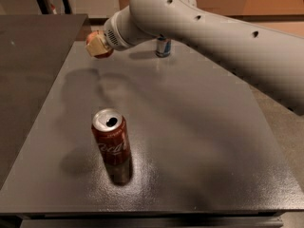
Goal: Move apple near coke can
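The coke can (111, 145) stands upright at the front left of the dark grey table (190, 127), its silver top open. My gripper (98, 45) is at the far left of the table, raised above the surface, with its tan fingers shut on the apple (104, 52). Some red of the apple shows above and under the fingers. The gripper is well behind the coke can and a little to its left.
A slim blue-and-silver can (163, 46) stands at the far edge of the table, partly hidden behind my arm (199, 27). The table's left edge runs close under the gripper. Another dark surface (33, 42) lies to the left.
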Controlling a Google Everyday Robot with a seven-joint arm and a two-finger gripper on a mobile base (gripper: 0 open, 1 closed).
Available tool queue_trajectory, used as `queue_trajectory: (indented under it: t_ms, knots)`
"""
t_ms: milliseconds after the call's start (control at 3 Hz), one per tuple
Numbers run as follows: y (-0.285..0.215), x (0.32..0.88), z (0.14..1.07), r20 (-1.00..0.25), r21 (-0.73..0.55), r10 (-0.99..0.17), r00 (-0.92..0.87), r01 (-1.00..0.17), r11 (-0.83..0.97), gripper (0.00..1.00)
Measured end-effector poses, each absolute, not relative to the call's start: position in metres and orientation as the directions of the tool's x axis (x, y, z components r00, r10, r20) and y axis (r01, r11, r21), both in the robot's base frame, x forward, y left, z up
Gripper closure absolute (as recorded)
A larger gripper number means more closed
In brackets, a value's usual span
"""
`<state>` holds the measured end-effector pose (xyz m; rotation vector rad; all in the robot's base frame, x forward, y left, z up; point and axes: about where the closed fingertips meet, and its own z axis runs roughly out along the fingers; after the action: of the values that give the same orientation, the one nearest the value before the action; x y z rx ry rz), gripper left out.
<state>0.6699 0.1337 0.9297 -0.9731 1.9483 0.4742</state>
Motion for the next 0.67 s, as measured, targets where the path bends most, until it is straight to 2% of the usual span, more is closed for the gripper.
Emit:
queue_trajectory:
  t_ms: [333, 667]
  knots:
    - [0.128, 0.631, 0.926, -0.849, -0.011, -0.437, -0.297, -0.817, 0.577, 1.00]
    - [0.113, 0.601, 0.928, -0.855, -0.033, -0.452, -0.254, -0.844, 0.536, 1.00]
